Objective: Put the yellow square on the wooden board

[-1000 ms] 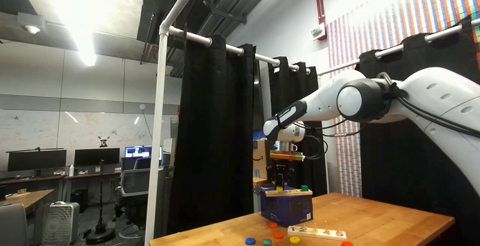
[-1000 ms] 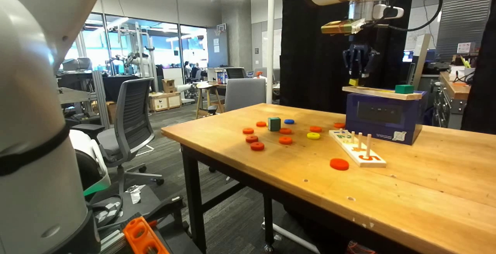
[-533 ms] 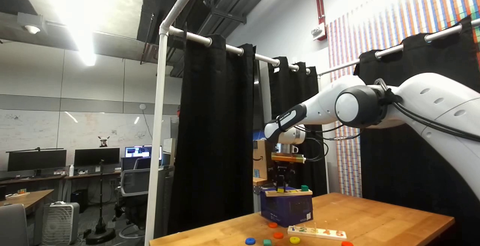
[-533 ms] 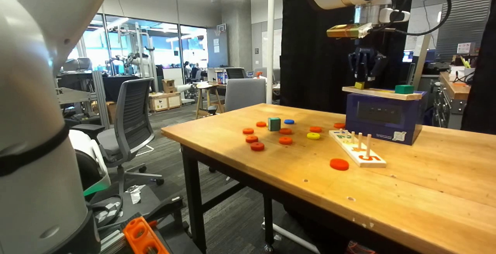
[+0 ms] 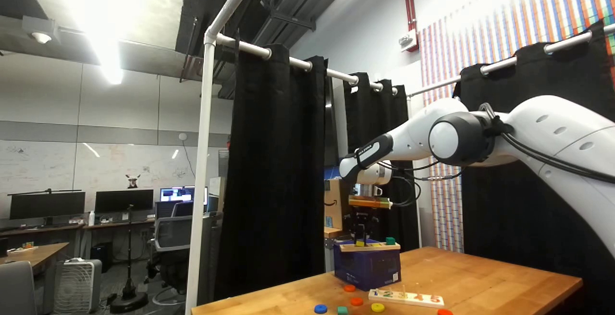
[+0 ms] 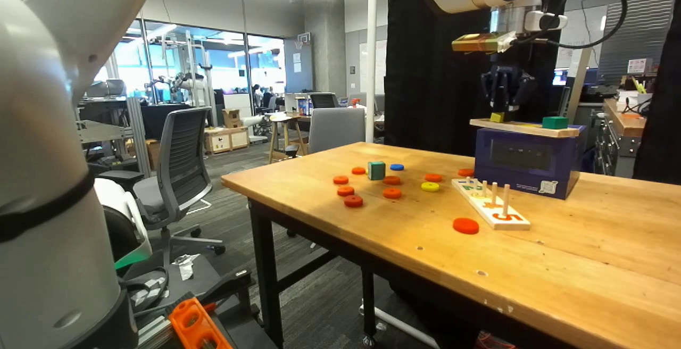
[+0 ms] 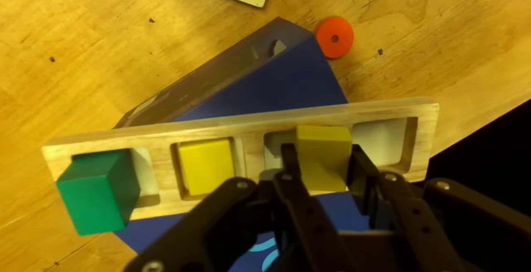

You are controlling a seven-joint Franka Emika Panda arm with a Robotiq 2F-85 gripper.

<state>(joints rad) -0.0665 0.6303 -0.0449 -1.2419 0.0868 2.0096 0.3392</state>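
While the claw (image 7: 323, 152) pinches the yellow block (image 7: 324, 159) by opposite faces, the block is judged light, rigid and slightly slick. Flat mid-sides best suit holding.

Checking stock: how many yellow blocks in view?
2: a yellow block held in the tool over the wooden board, a second yellow block set into it beside its green block. More may be hidden.
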